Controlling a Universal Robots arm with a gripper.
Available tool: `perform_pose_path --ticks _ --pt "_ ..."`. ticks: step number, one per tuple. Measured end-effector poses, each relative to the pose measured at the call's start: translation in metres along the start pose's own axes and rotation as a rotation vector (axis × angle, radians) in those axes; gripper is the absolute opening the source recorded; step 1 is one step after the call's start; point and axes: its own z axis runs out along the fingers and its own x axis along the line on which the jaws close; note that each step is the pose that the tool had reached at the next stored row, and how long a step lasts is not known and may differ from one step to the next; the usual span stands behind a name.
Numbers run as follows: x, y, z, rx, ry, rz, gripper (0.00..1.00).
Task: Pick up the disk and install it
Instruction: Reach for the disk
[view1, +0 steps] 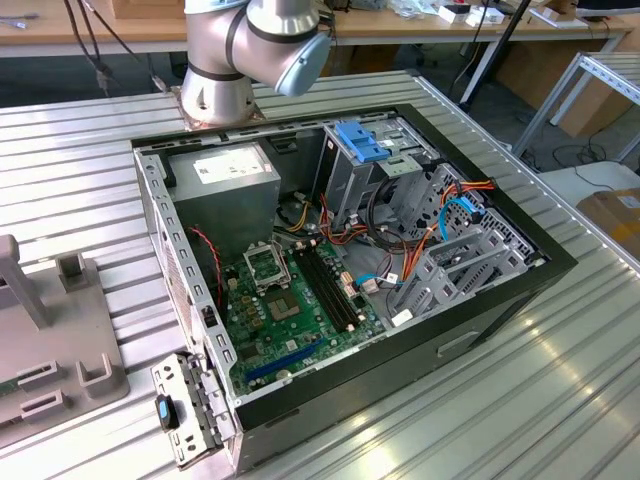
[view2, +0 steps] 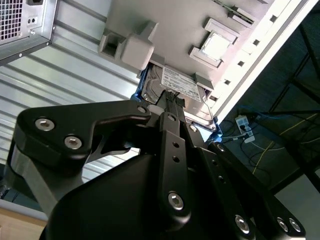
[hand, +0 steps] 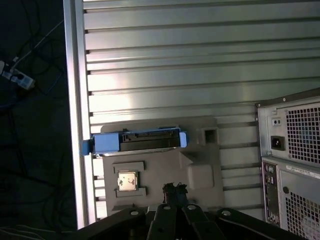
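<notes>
The disk (hand: 135, 141), its grey metal body framed by a blue carrier rail, sat in a slot of a grey moulded holder (hand: 200, 165) that lay on the ribbed metal worktop (hand: 175, 60), close to the worktop's edge. The second wrist view showed the disk's (view2: 180, 90) white-labelled face, tilted rather than flat. A small square processor chip (hand: 127, 181) rested in another recess of the same holder, beside the disk. The tool (hand: 175, 189) hung above the holder, apart from the disk, its black tips drawn together and grasping nothing; in the second wrist view the tool (view2: 171, 102) lined up over the disk's label. Just beyond the holder stood the rear panel of an open computer case (hand: 290, 150). In the exterior view the case (view1: 480, 300) lay on its side with its motherboard (view1: 290, 310), power supply (view1: 225, 180) and a tall metal bay topped by a blue bracket (view1: 360, 140) exposed. The holder (view1: 60, 350) lay at the exterior view's left, and the arm's silver joints (view1: 250, 50) rose behind the case.
</notes>
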Motion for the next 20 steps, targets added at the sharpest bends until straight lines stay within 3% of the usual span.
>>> perform_pose_path --ticks 2,5,14,20 --pt "0.0036 -0.0003 0.0000 -0.0001 -0.0001 0.000 0.11" --pt "0.0155 -0.0012 -0.0003 0.0000 0.0000 0.000 0.11" --pt "0.0339 -0.0026 -0.0003 -0.0001 -0.0001 0.000 0.11" --pt "0.0531 -0.0041 -0.0004 -0.0001 0.0000 0.000 0.11"
